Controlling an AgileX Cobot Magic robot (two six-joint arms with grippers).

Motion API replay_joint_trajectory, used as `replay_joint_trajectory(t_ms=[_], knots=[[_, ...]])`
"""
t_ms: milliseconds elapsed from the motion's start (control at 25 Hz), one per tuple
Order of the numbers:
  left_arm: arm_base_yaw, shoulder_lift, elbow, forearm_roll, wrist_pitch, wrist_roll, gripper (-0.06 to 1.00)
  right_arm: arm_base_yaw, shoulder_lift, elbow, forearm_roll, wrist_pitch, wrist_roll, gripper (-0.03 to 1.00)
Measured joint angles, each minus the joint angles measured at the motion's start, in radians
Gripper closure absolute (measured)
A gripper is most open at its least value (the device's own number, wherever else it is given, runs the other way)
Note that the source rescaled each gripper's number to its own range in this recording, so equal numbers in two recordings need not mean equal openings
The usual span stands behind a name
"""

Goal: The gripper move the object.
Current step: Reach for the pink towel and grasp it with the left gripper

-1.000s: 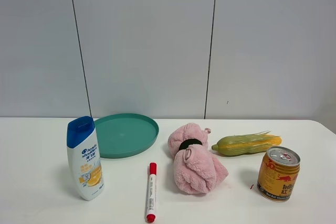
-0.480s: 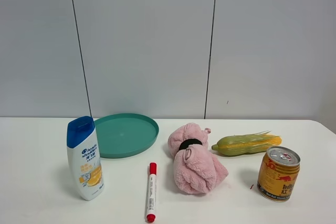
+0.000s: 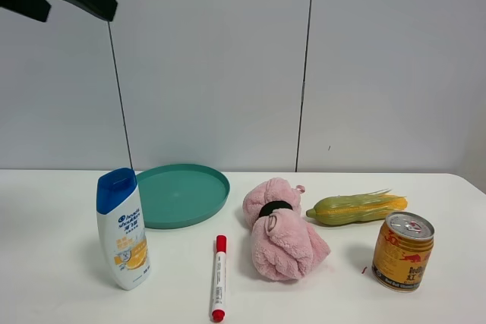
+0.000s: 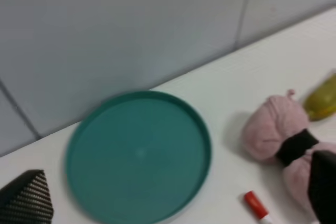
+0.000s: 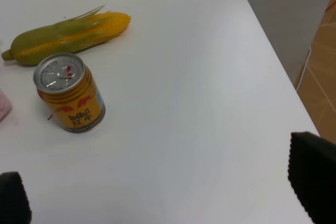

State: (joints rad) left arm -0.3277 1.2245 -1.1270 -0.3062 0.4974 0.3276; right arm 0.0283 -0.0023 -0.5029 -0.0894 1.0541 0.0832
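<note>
The object, a fluffy pink towel bundle (image 3: 281, 234) cinched by a black band, lies on the white table between a red marker and a corn cob. It also shows in the left wrist view (image 4: 274, 134). My left gripper (image 3: 80, 13) is open and hangs high above the table's left side, far from the towel. In the left wrist view its jaws (image 4: 173, 198) stand wide apart over the teal plate. My right gripper (image 5: 163, 187) is open and empty above the table's right end, and is out of the exterior view.
A teal plate (image 3: 205, 202) sits back left, a shampoo bottle (image 3: 121, 229) front left, and a red marker (image 3: 219, 277) beside the towel. A corn cob (image 3: 357, 208) and a gold can (image 3: 402, 251) stand right. The table's right edge (image 5: 273, 61) is close.
My left gripper has come into the exterior view at the top left. The things on the table have not moved.
</note>
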Motion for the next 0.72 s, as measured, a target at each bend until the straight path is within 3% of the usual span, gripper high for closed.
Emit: replay_joint_trajectory(t_ms=[400, 720], knots=[[-0.197, 0.234, -0.188, 0.051, -0.002, -0.120, -0.05, 0.000, 0.000, 0.000, 0.000, 0.000, 0.000, -0.03], [-0.265, 0.379, -0.254, 0.120, -0.001, -0.350, -0.05, 0.000, 0.000, 0.000, 0.000, 0.000, 0.000, -0.03]])
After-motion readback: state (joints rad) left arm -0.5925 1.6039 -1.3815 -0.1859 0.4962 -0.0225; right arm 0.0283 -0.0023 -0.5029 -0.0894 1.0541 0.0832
